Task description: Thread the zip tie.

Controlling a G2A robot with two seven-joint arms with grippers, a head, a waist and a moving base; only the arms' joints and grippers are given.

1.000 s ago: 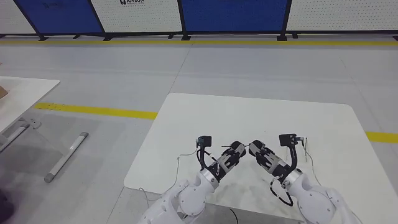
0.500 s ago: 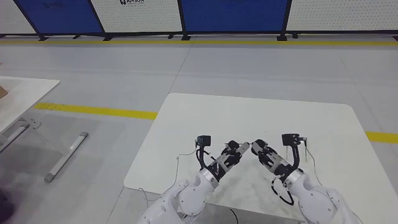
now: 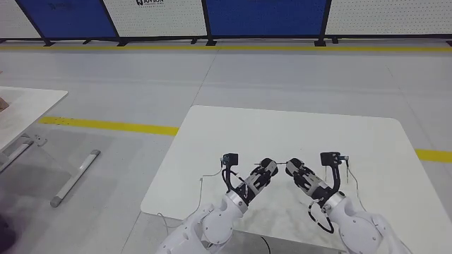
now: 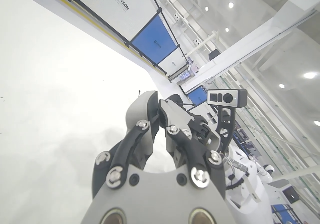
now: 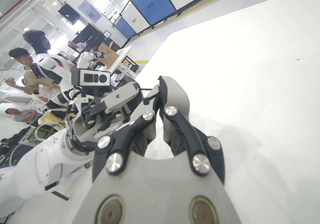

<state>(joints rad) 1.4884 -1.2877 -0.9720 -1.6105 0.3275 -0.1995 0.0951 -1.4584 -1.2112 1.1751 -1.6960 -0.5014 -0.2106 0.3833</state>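
Left gripper (image 3: pixel 268 164) and right gripper (image 3: pixel 290 164) sit nose to nose, both pinched on the zip tie (image 5: pixel 146 89) — it runs straight across between them.

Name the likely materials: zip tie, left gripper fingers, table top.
The zip tie: thin black strip, probably nylon, too fine to confirm. Left gripper fingers: matte grey shells, plastic or painted metal, with black ribbed pads, likely rubber. Table: smooth white, slight sheen, maybe laminate.

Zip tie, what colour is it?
The zip tie is black; right wrist view shows it best.
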